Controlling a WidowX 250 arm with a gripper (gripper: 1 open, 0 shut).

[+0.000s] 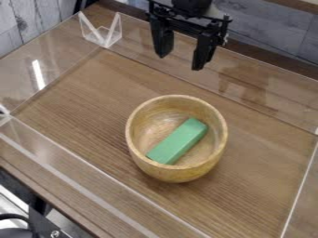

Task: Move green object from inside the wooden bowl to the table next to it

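Observation:
A bright-green rectangular block [178, 141] lies slanted inside the round light-tan wooden bowl [143, 119], which sits on the brown wood-grain table [87, 88] near the middle. My black gripper [181, 52] hangs above the table's far side, well behind and above the bowl. It points down, its two fingers stand apart, and nothing is between them.
Clear acrylic walls [37, 74] run along the table's edges, with a front panel [74, 177] close to the bowl. A wall of pale planks stands behind the table. Bare tabletop surrounds the bowl on all sides.

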